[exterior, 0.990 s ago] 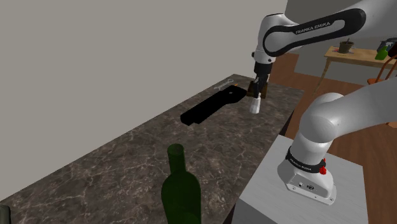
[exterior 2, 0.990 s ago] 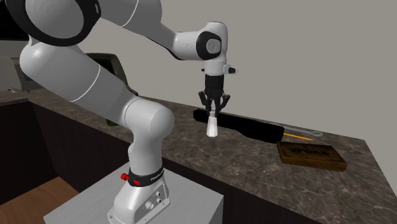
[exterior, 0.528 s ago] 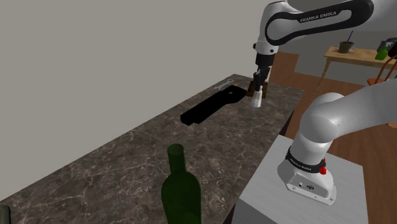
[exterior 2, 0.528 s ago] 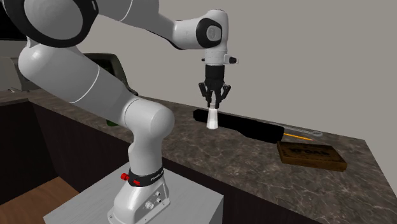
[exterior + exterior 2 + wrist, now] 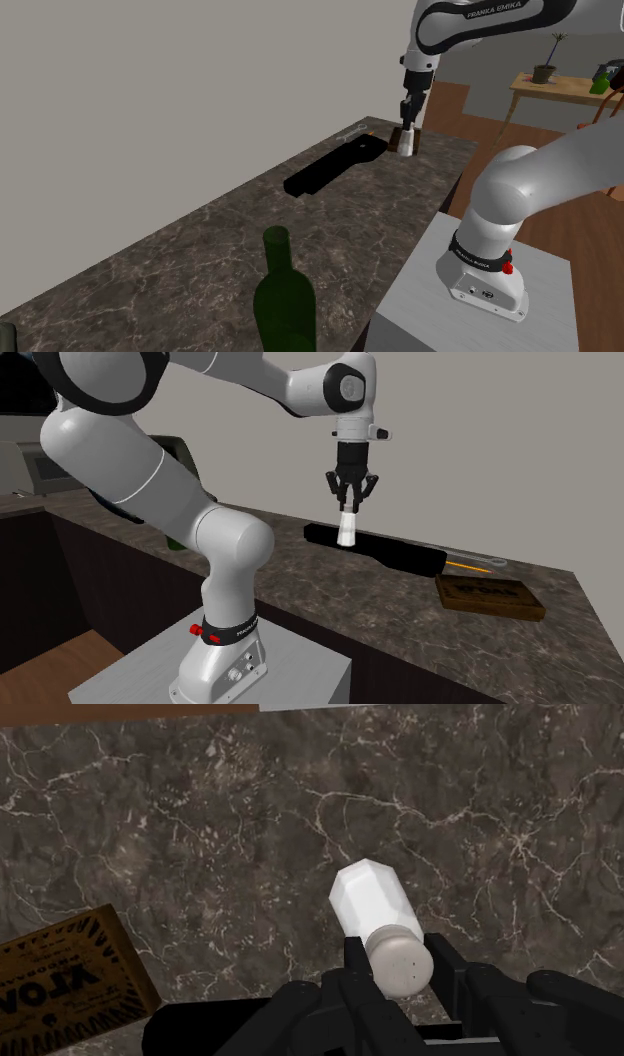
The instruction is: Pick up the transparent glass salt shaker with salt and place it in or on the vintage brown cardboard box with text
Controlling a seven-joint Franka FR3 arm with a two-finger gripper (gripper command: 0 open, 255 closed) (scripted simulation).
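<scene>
Above the dark marble counter, to one side of the cardboard box and not yet over it: salt shaker held clear of the surface, hanging upright below the gripper.

- Gripper state: fingers clamped on the shaker's top end. Wrist view shows the two fingers either side of the rounded, perforated cap, with the faceted body drawn plain white.
- Box: flat, low, brown, dark lettering on its lid; lies at the counter end, beyond a long black object as seen from the shaker.

Handling, as judged:
- Small and light, rigid; no give under the pads.
- If glass, then smooth and brittle, so a slip or hard set-down is the risk.
- Present hold is high, near the cap; the body could swing or pivot there. The flat facets lower down would offer a surer purchase.
- Broad flat lid should take the base easily; lower gently, release only once seated.
</scene>
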